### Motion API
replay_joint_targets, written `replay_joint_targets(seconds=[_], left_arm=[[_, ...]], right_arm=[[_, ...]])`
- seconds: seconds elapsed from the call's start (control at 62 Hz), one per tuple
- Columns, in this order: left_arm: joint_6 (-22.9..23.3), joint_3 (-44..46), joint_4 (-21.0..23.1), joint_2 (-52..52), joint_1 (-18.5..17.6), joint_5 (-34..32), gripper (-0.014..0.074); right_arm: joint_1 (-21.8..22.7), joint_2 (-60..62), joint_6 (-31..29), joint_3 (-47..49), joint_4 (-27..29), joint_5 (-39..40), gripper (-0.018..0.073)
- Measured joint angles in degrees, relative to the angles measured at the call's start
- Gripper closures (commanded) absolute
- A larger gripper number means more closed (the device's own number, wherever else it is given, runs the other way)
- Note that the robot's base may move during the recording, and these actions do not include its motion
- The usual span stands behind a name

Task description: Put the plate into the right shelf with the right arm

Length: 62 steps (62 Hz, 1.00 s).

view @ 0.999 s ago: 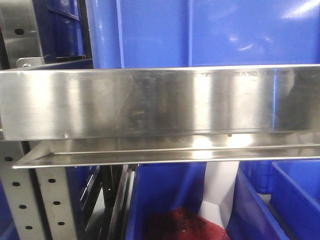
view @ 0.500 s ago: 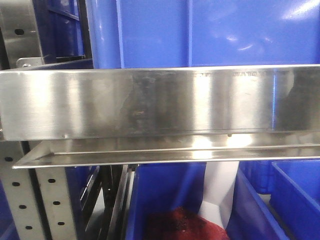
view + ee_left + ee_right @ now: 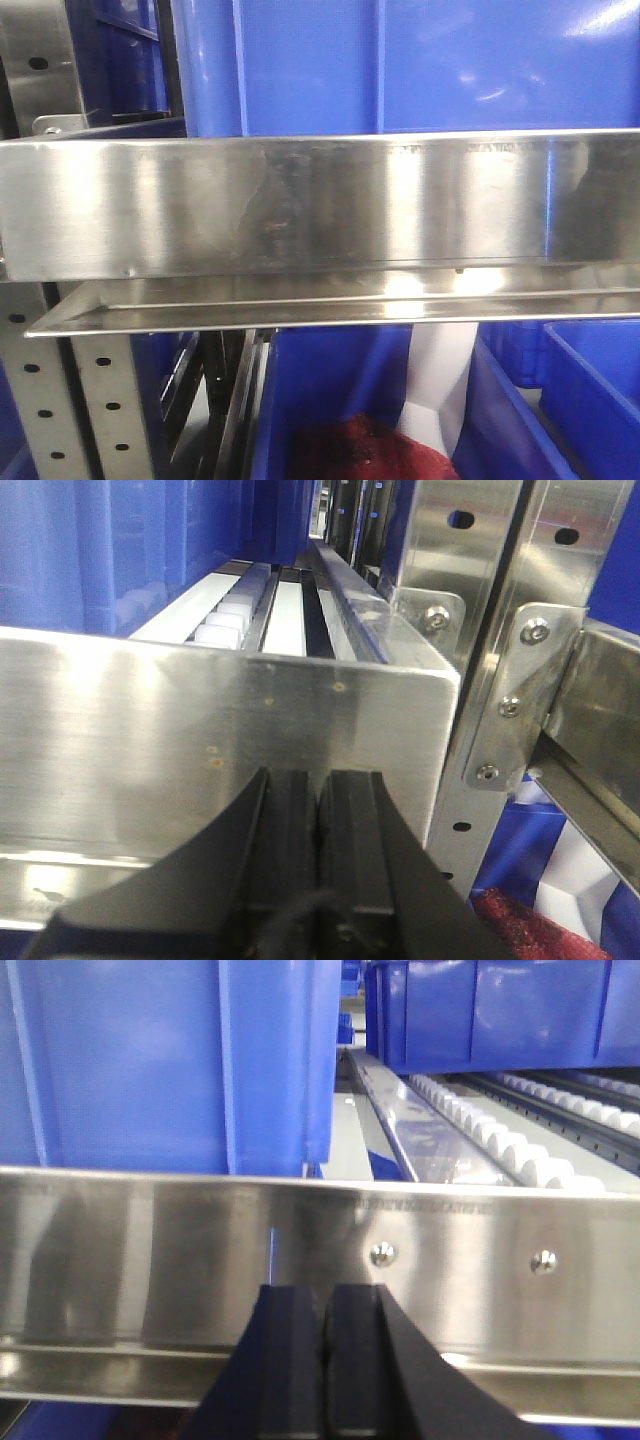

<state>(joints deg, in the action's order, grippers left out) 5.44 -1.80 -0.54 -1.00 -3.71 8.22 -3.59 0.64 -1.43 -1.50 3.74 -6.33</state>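
Observation:
The plate is out of view in every frame. The stainless steel shelf rack fills the front view as a broad brushed front edge with a perforated upright at lower left. My left gripper is shut and empty, close before the steel front edge of a shelf. My right gripper is shut and empty, close before another steel front edge with two screws. Neither gripper shows in the front view.
Blue plastic bins stand on the shelf above and below. A dark red object lies in the lower bin. White roller tracks run back on the shelf in the right wrist view. Bolted steel uprights stand right of the left gripper.

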Motion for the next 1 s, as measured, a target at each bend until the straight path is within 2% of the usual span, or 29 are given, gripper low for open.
replay_joint_targets(seconds=[0.999], left_arm=[[0.00, 0.00, 0.00, 0.00, 0.00, 0.00, 0.0643]], right_arm=[[0.00, 0.00, 0.22, 0.00, -1.10, 1.41, 0.0503]])
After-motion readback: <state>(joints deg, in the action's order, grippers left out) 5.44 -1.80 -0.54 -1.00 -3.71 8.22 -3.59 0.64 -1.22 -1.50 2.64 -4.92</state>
